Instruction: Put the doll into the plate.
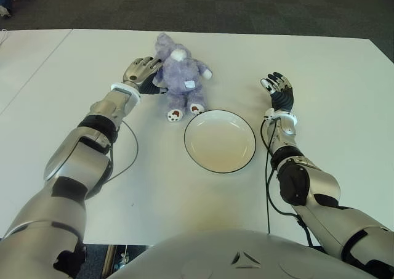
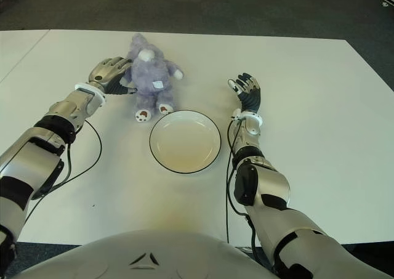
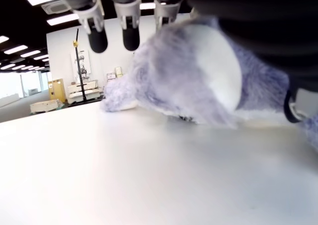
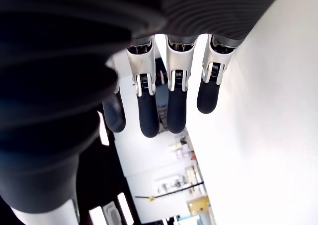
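Doll (image 1: pixel 180 76) lies on table (image 1: pixel 332 94), just beyond the empty plate (image 1: pixel 220 140). Left hand (image 1: pixel 140 74) is against the doll's side, fingers spread, not yet closed on it. Right hand (image 1: pixel 280 92) is beside the plate, fingers relaxed, holding nothing. Grasp, lift and placing all remain.

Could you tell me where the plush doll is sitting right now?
The doll lies on the white table, just beyond the plate's left rim, with the left hand against its left side.
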Motion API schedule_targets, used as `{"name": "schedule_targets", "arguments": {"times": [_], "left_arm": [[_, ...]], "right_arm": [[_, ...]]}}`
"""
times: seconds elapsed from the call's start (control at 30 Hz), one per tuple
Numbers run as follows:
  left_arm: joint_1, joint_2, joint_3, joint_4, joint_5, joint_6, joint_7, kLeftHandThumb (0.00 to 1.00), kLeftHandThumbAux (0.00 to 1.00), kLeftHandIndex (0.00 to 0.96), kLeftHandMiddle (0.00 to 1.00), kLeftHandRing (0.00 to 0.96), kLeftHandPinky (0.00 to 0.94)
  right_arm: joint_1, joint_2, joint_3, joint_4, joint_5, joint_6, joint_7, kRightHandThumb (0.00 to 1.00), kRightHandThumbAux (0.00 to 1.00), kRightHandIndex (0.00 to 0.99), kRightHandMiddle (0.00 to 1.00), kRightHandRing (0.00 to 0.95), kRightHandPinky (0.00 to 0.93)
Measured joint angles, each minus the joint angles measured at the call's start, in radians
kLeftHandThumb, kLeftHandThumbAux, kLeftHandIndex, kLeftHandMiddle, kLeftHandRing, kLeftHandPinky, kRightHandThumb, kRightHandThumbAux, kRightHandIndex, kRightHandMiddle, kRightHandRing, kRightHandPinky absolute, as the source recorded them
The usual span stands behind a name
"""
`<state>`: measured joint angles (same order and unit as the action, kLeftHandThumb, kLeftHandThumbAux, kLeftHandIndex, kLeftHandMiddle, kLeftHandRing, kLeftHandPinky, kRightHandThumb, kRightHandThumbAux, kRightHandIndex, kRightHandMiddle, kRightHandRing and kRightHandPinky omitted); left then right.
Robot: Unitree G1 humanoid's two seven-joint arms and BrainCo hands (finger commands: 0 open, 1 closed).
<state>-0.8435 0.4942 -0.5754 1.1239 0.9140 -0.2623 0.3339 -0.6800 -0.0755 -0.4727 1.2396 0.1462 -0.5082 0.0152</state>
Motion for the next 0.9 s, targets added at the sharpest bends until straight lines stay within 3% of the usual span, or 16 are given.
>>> {"name": "schedule_targets", "arguments": {"times": [0.3, 0.43, 0.47, 0.57, 0.6, 0.63, 0.7, 0.9], "left_arm": [[-0.048, -0.028, -0.067, 0.122, 0.033, 0.028, 0.073, 0.227, 0.471, 0.0, 0.0, 0.0, 0.04], [-0.053, -0.027, -0.1, 0.168, 0.06, 0.059, 0.112, 0.298, 0.553, 0.0, 0.0, 0.0, 0.126], [-0.053, -0.026, -0.107, 0.177, 0.063, 0.064, 0.119, 0.335, 0.596, 0.0, 0.0, 0.0, 0.199], [-0.053, -0.025, -0.115, 0.188, 0.068, 0.075, 0.145, 0.347, 0.622, 0.0, 0.0, 0.041, 0.242], [-0.053, -0.025, -0.116, 0.189, 0.068, 0.078, 0.156, 0.401, 0.636, 0.133, 0.103, 0.19, 0.312], [-0.053, -0.025, -0.116, 0.19, 0.068, 0.079, 0.167, 0.418, 0.638, 0.168, 0.13, 0.228, 0.329], [-0.053, -0.025, -0.116, 0.19, 0.067, 0.08, 0.2, 0.654, 0.7, 0.378, 0.209, 0.312, 0.375], [-0.054, -0.025, -0.117, 0.18, 0.068, 0.08, 0.301, 0.704, 0.703, 0.416, 0.375, 0.408, 0.477]], "right_arm": [[-0.003, 0.002, -0.006, 0.002, 0.001, 0.0, 0.004, 0.0, 0.847, 0.264, 0.282, 0.237, 0.18], [-0.003, 0.001, -0.01, 0.002, 0.001, 0.0, 0.004, 0.0, 0.851, 0.267, 0.285, 0.239, 0.179], [-0.003, 0.001, -0.011, 0.002, 0.001, 0.0, 0.004, 0.0, 0.85, 0.265, 0.285, 0.237, 0.171], [-0.003, 0.001, -0.012, 0.002, 0.001, 0.0, 0.004, 0.0, 0.848, 0.263, 0.283, 0.236, 0.17], [-0.003, 0.001, -0.012, 0.002, 0.001, 0.0, 0.004, 0.0, 0.842, 0.266, 0.282, 0.239, 0.184], [-0.003, 0.001, -0.011, 0.002, 0.001, 0.0, 0.004, 0.0, 0.841, 0.267, 0.282, 0.239, 0.188], [-0.003, 0.001, -0.011, 0.002, 0.0, 0.0, 0.004, 0.0, 0.839, 0.27, 0.283, 0.241, 0.196], [-0.003, 0.0, -0.008, 0.003, -0.003, 0.0, 0.003, 0.0, 0.84, 0.268, 0.286, 0.242, 0.193]]}}
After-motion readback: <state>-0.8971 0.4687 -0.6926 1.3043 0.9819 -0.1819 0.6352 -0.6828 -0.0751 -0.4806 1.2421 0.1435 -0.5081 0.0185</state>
